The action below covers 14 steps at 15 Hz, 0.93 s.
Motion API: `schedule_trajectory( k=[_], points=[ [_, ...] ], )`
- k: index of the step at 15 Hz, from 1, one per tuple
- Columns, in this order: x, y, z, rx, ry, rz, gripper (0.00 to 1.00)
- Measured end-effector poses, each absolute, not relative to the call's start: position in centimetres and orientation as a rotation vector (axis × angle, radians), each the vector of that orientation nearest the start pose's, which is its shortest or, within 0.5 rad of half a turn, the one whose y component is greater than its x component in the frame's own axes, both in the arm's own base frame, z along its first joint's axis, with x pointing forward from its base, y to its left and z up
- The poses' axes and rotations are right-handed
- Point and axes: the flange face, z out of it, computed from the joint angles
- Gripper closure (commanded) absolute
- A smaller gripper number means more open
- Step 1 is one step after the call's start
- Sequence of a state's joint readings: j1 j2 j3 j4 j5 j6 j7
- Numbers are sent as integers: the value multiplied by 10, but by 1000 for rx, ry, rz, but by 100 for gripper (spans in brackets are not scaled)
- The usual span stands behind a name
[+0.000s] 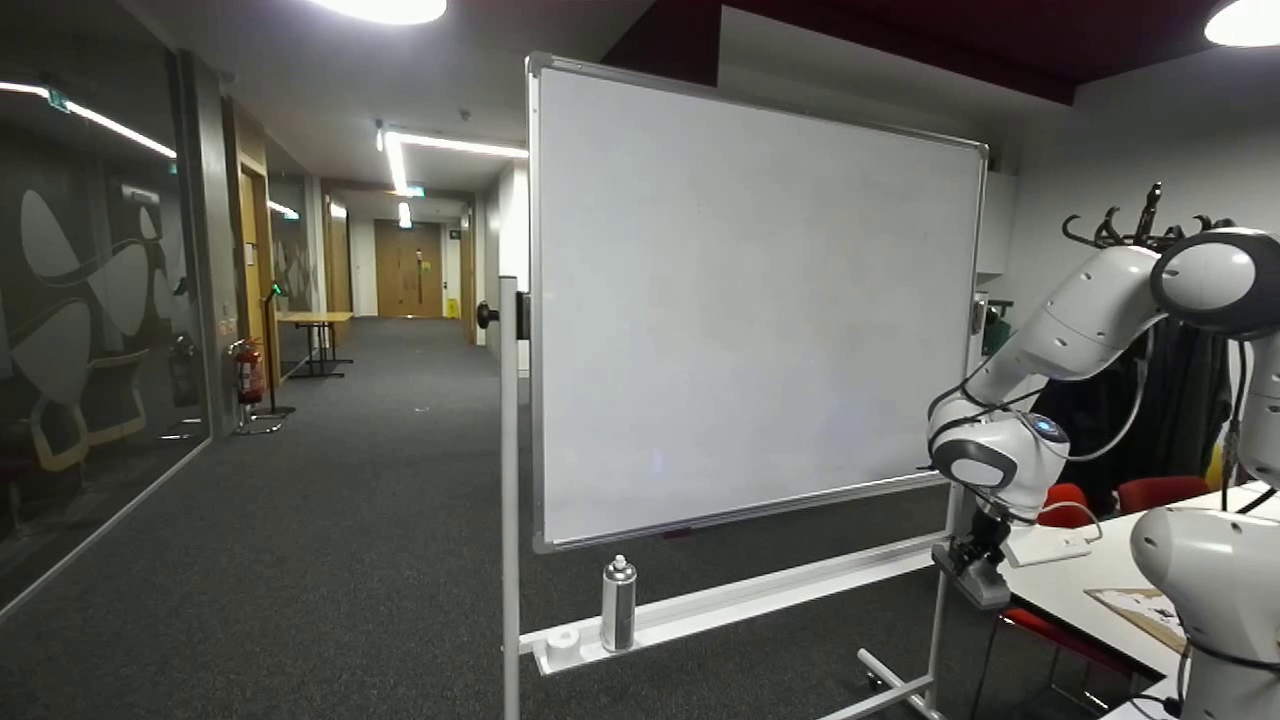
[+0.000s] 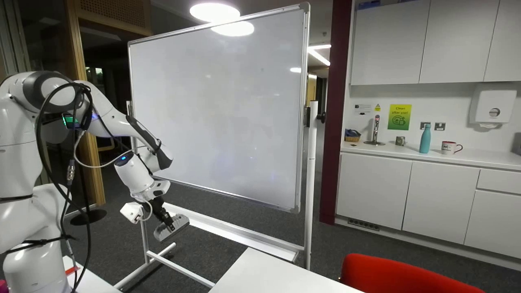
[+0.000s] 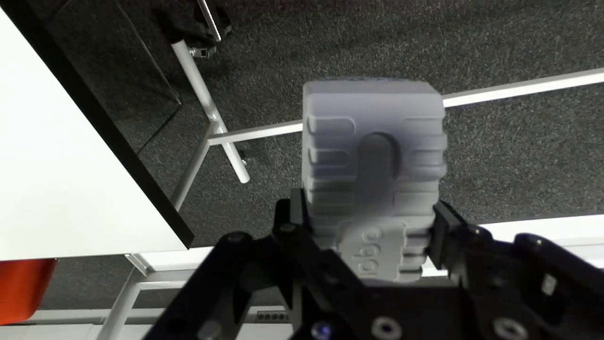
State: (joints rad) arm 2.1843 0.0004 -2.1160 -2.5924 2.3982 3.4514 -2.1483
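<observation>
- Out in front of the whiteboard (image 1: 750, 300), the grey eraser (image 3: 377, 108) hangs in mid-air, showing lower than the board's bottom edge and apart from it in both exterior views.
- The gripper (image 3: 370, 217) is clamped on the eraser, a finger on each side, its ridged face showing in the wrist view.
- Left of it there, a corner of the white table (image 3: 71, 165) points its way.
- Near one end of the ledge (image 1: 780, 595) below the board, a silver spray can (image 1: 619, 605) stands upright, with a white roll (image 1: 564, 645) closer to the end corner.
- The step in hand looks like holding the eraser ready; the next move likely calls for a firm grip and a path clear of ledge and table corner.
</observation>
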Motion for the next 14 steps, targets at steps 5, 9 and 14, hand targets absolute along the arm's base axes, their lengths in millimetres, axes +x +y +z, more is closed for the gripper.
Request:
schedule_trajectory(
  k=[5, 9, 14],
  points=[
    [306, -94, 223, -3206, 382, -390, 65],
    [284, -110, 195, -3199, 437, -232, 65],
    [296, -97, 191, -3223, 368, -229, 65]
  ],
)
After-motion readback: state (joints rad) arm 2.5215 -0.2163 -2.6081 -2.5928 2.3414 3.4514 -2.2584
